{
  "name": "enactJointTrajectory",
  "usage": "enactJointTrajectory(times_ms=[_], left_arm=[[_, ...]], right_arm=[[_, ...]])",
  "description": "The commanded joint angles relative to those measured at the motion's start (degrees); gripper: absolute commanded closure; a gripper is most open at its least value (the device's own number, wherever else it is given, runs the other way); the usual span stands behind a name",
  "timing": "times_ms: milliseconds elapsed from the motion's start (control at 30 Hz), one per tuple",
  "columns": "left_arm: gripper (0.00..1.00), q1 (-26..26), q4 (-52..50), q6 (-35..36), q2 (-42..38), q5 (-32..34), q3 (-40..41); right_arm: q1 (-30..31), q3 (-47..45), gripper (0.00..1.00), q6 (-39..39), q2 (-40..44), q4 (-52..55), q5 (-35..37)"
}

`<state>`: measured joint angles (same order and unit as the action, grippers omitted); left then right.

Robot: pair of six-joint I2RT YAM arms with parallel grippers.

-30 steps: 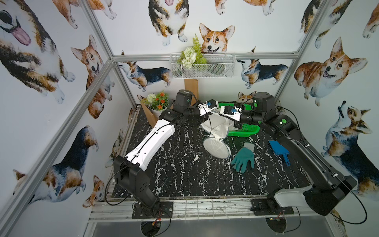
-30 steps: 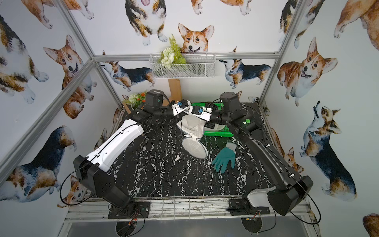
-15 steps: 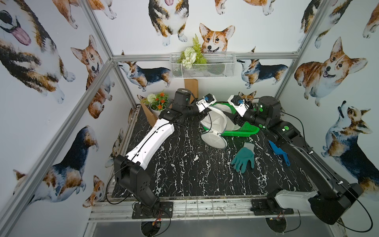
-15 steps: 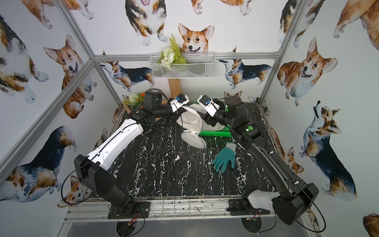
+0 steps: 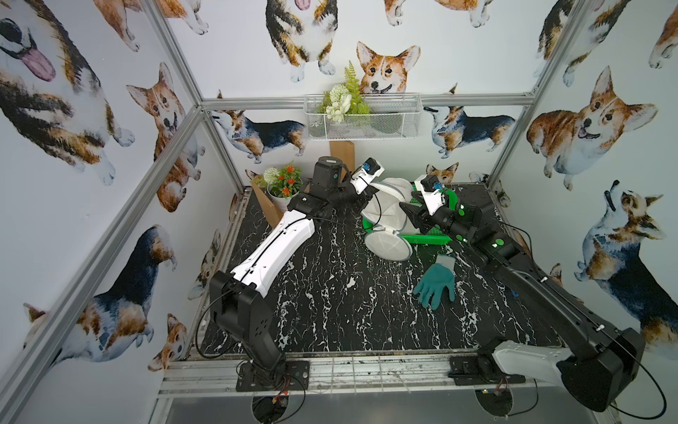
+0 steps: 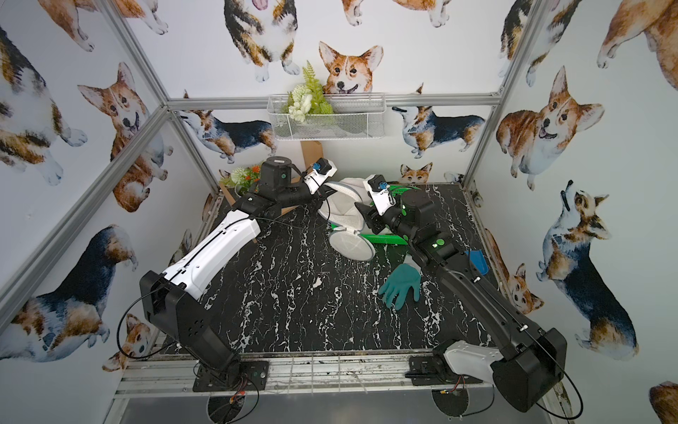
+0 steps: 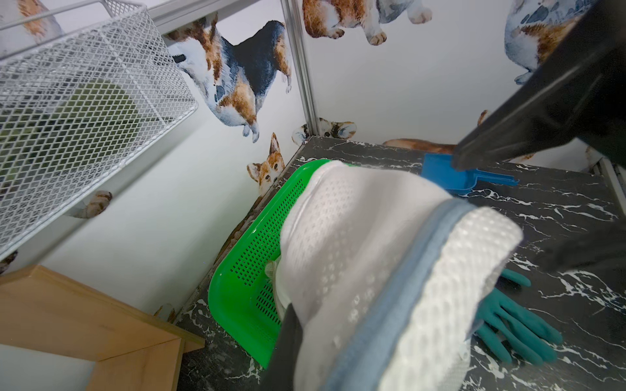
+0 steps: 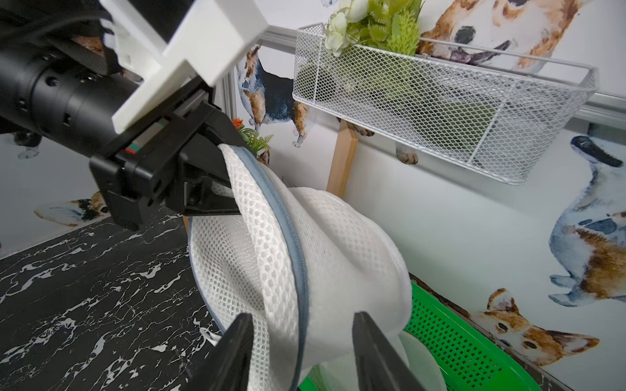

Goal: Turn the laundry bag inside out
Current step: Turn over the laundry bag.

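Observation:
The laundry bag (image 5: 387, 203) is white mesh with a blue-grey zipper trim. It hangs at the back of the table over a green basket, and its round end (image 5: 389, 245) hangs above the tabletop. My left gripper (image 5: 372, 191) is shut on the bag's zipper rim and holds it up, as the right wrist view shows (image 8: 220, 176). In the left wrist view the bag (image 7: 389, 270) covers most of that gripper (image 7: 305, 325). My right gripper (image 8: 301, 342) stands open, its two fingers either side of the bag's lower rim (image 8: 298, 287); in a top view it (image 6: 361, 216) is beside the bag (image 6: 341, 205).
A green perforated basket (image 5: 431, 238) lies under and behind the bag. A teal glove (image 5: 436, 282) lies on the black marble table and a blue scoop (image 6: 477, 260) sits near the right wall. A wire wall basket (image 5: 361, 117), a flower pot (image 5: 284, 183) and a wooden board (image 5: 268, 205) stand at the back.
My right gripper let go of the bag, drew back to the right and now stands open at its lower side. The left gripper carried the rim back and up; the bag shifted over the green basket.

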<state>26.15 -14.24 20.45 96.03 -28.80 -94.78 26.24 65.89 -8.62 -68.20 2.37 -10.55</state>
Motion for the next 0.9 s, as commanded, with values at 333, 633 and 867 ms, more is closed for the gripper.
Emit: enactJointTrajectory(times_ms=[333, 633, 867], left_arm=[[1.0, -0.22, 1.63, -0.94, -0.66, 0.5, 0.17], [1.0, -0.57, 2.15, -1.66, -0.67, -0.12, 0.28], [1.0, -0.58, -3.41, 6.78, -0.67, -0.89, 1.17]], right_arm=[[0.04, 0.12, 0.56, 3.97, -2.79, -8.26, -0.73], [0.04, 0.65, 0.79, 3.68, -4.55, -10.04, 1.94], [-3.17, 3.56, 1.0, 8.95, -5.42, -8.01, 4.61]])
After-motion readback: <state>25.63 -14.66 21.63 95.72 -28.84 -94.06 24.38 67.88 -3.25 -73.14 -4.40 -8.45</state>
